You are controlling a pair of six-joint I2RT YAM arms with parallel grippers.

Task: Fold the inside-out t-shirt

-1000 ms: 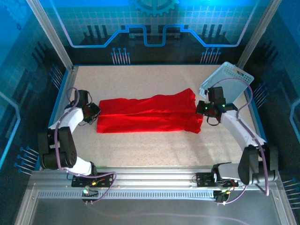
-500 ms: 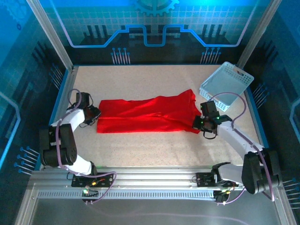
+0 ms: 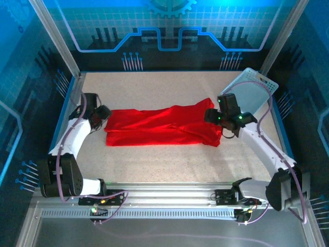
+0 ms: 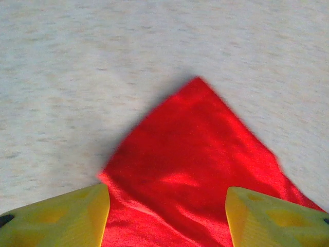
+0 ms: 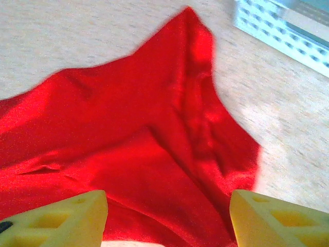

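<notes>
**A:** Big picture: speckled beige counter inside a blue-lit, metal-framed booth. The red t-shirt lies mid-counter as a long left-to-right strip, so I'd say one lengthwise fold is down.

**B:** Yeah. Light blue basket sits at the far right, clear of the cloth. The left claw and right claw both hang spread wide over the shirt's two ends, holding nothing. Next probably wants a fresh pinch on one end, then carrying it across.

t-shirt on mid-tabletop, stretched left to right | left claw at its left end | right claw above its right end | basket far-right corner, behind right claw
</notes>
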